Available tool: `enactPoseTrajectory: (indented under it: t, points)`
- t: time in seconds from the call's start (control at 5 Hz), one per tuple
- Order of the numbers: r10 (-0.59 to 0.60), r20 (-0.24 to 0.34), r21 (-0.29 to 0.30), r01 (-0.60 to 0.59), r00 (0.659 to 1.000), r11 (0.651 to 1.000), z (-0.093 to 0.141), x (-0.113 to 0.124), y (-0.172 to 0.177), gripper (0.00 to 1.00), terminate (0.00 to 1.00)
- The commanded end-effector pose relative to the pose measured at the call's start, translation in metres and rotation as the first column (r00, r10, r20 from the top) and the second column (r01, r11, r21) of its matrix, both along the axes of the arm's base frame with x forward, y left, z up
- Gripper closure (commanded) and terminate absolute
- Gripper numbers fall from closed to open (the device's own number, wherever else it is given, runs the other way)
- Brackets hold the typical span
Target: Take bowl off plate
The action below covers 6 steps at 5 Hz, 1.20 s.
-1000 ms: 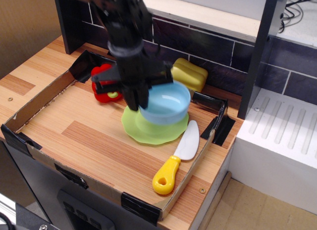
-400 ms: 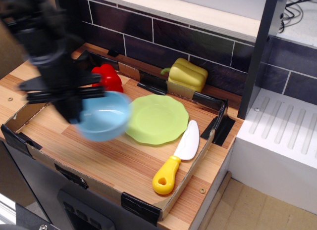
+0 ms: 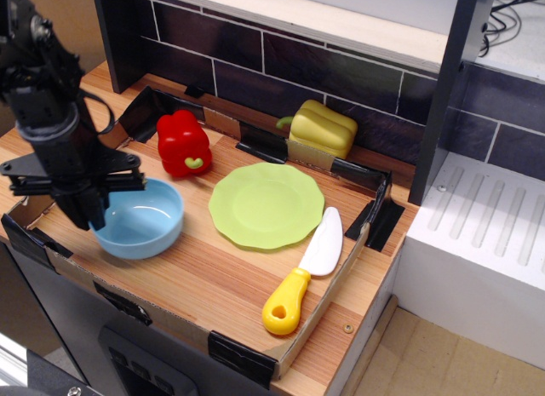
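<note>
The light blue bowl (image 3: 146,222) rests on the wooden floor at the front left of the tray, well left of the light green plate (image 3: 266,204). The plate lies flat and bare in the middle of the tray. My black gripper (image 3: 88,215) comes down from above at the left, and its fingers are closed over the bowl's left rim. The arm hides that part of the rim.
A red toy pepper (image 3: 184,143) stands behind the bowl and a yellow toy pepper (image 3: 322,129) at the back. A yellow-handled toy knife (image 3: 306,272) lies right of the plate. A low cardboard tray wall (image 3: 328,309) rings all but the yellow pepper. A white rack (image 3: 485,234) sits to the right.
My gripper lifted the bowl off the plate, carried it left and lowered it onto the tray floor at the front left. The plate now lies bare.
</note>
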State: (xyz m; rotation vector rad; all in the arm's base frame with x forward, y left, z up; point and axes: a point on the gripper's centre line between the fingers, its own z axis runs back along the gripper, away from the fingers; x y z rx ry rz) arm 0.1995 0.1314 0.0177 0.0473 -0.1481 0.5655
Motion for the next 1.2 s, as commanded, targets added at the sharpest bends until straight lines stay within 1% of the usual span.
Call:
enactPoseTrajectory:
  t: [0.0, 0.2, 0.4, 0.6, 0.8, 1.0]
  points:
    - [-0.012, 0.027, 0.045, 0.011, 1.000, 0.999, 0.013, 0.008, 0.006, 0.00, 0.00]
    - [-0.017, 0.037, 0.025, 0.016, 0.999, 1.000, 0.027, 0.007, 0.002, 0.00, 0.00]
    - [-0.008, 0.067, -0.018, 0.009, 0.998, 1.000, 0.052, 0.008, -0.005, 0.00, 0.00]
    - [-0.002, 0.074, -0.052, 0.006, 0.997, 0.999, 0.065, 0.008, -0.014, 0.00, 0.00]
    - [-0.002, 0.074, -0.052, 0.006, 0.997, 0.999, 0.065, 0.008, -0.014, 0.00, 0.00]
    - [-0.002, 0.074, -0.052, 0.006, 0.997, 0.999, 0.065, 0.008, -0.014, 0.00, 1.00]
